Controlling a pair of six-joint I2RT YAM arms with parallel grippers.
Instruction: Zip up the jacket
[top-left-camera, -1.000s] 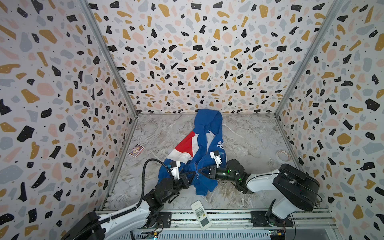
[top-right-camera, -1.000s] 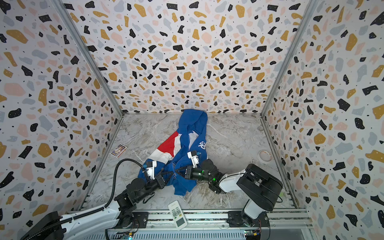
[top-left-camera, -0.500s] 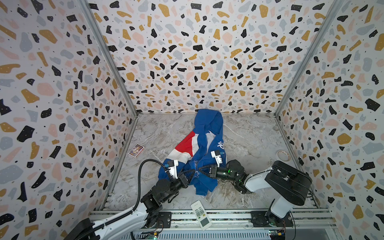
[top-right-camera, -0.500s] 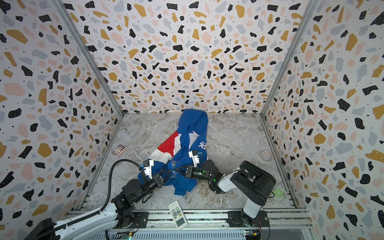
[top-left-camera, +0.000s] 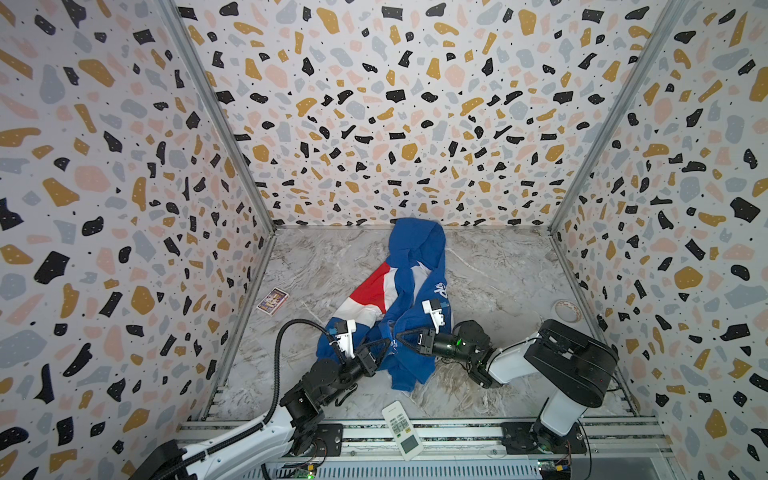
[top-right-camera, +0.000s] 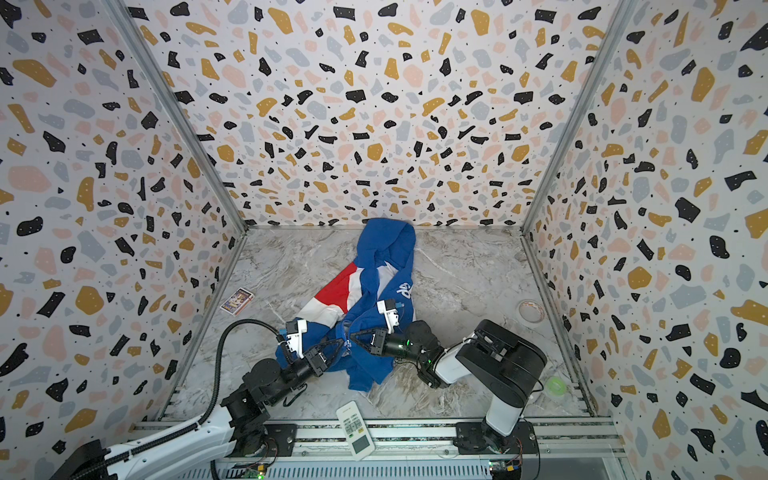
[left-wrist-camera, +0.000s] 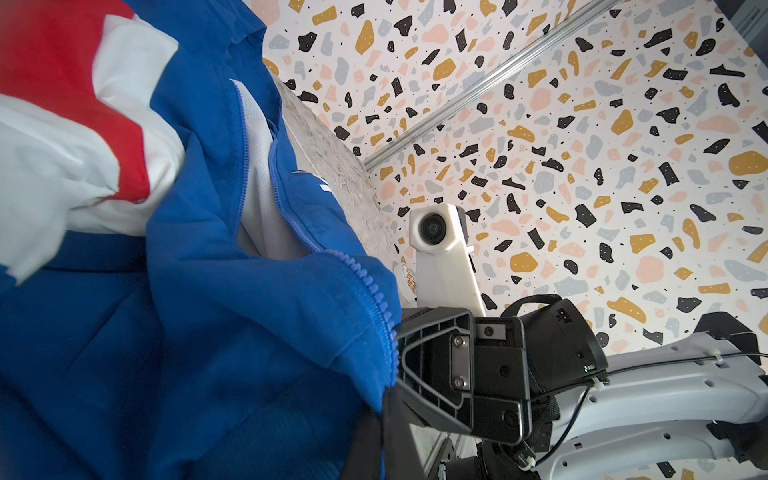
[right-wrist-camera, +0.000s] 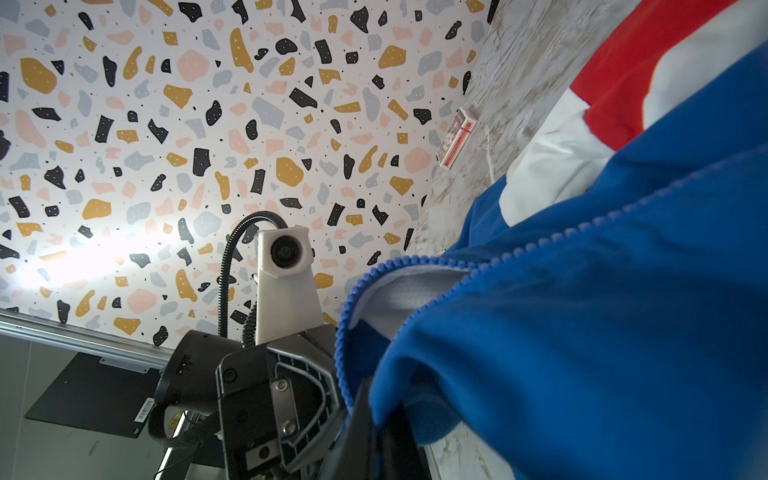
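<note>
The blue jacket (top-left-camera: 409, 286) (top-right-camera: 376, 286), with red and white bands, lies crumpled mid-table, hood toward the back wall. Its front is unzipped: two rows of blue zipper teeth (left-wrist-camera: 376, 303) (right-wrist-camera: 419, 261) stand apart over white lining. My left gripper (top-left-camera: 387, 342) (top-right-camera: 340, 342) (left-wrist-camera: 383, 401) is shut on the jacket's lower front edge. My right gripper (top-left-camera: 399, 335) (top-right-camera: 352, 335) (right-wrist-camera: 366, 392) faces it tip to tip, shut on the opposite front edge. Both hold the hem slightly above the table. The zipper slider is hidden.
A small card box (top-left-camera: 272, 301) lies by the left wall. A white remote (top-left-camera: 402, 430) rests at the front rail. A tape roll (top-left-camera: 566, 309) sits by the right wall, and a green ring (top-right-camera: 555, 384) lies near the right arm's base. Patterned walls close three sides.
Both grippers have barely moved with the jacket's edges. Both stay shut.
</note>
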